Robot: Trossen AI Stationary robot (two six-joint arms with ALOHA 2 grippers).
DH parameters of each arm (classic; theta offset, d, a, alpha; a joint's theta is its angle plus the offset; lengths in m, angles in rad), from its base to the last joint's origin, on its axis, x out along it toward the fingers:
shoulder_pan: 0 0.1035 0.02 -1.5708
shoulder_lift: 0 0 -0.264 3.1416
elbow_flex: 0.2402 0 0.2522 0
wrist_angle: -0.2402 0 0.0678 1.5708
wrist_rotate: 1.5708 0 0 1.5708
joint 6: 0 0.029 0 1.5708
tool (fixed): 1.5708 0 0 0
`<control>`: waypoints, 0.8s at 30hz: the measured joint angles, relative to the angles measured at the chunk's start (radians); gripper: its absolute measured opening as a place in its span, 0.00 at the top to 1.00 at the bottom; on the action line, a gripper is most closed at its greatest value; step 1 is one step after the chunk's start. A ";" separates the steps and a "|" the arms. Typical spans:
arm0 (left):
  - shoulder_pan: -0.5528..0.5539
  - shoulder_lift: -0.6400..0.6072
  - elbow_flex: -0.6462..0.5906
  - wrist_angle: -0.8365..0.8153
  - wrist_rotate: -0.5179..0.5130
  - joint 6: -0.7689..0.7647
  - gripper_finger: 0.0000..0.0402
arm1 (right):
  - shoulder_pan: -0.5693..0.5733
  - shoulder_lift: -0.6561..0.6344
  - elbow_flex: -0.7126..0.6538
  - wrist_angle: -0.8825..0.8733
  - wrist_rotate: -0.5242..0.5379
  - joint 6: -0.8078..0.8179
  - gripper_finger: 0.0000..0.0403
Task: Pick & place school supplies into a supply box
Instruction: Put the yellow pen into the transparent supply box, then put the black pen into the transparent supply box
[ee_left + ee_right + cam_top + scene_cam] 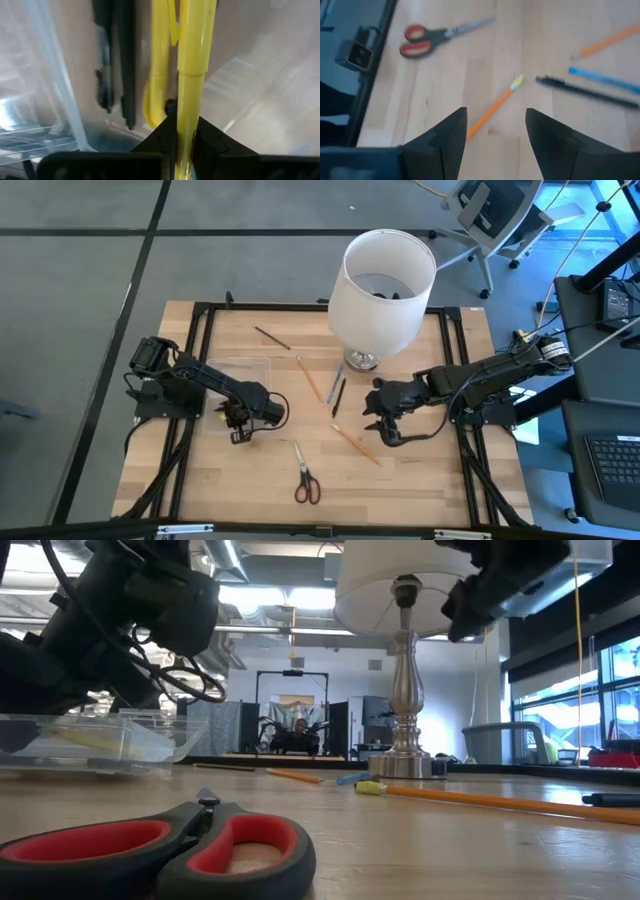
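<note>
My left gripper [186, 131] is shut on a yellow pen [192, 45] over the clear plastic supply box [232, 377], which holds two black pens [122, 60] and another yellow pen [159, 55]. My right gripper [495, 131] hangs open above an orange pencil [490, 113] lying flat on the table, a finger on either side and touching nothing. The red-handled scissors [305, 478] lie near the table's near edge. More pencils [308, 378] and pens [338, 395] lie mid-table. My left gripper pinches the yellow pen's barrel [186, 107] between its two fingers [162, 142], coming from above at the box's near end. The pen runs on ahead of the fingers over the box floor, parallel to the pens inside. Whether it rests on the floor I cannot tell.
A tall lamp with a white shade [382, 290] stands on its base [360, 360] at the table's far middle. A brown pencil [272, 337] lies far left of it. A black pen [585, 90], a blue pen [605, 79] and another orange pencil [610, 41] lie near the right gripper.
</note>
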 joint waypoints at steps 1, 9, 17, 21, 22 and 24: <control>0.000 0.000 0.000 0.001 0.017 0.012 0.92 | 0.000 0.000 0.000 -0.022 0.000 0.011 0.49; 0.000 0.000 0.000 0.001 0.037 0.029 0.89 | 0.002 0.000 0.000 -0.256 0.000 0.067 0.49; 0.000 0.000 0.000 0.000 0.034 0.022 0.79 | 0.003 -0.001 -0.047 -0.302 0.000 0.069 0.49; 0.000 -0.009 0.000 -0.033 0.031 0.010 0.75 | 0.004 -0.001 -0.081 -0.301 0.000 0.065 0.49; -0.001 -0.019 0.000 -0.037 0.026 -0.003 0.74 | 0.004 -0.001 -0.094 -0.301 0.000 0.065 0.49; -0.001 -0.047 0.000 -0.036 0.026 -0.033 0.73 | 0.004 -0.001 -0.122 -0.318 -0.003 0.061 0.49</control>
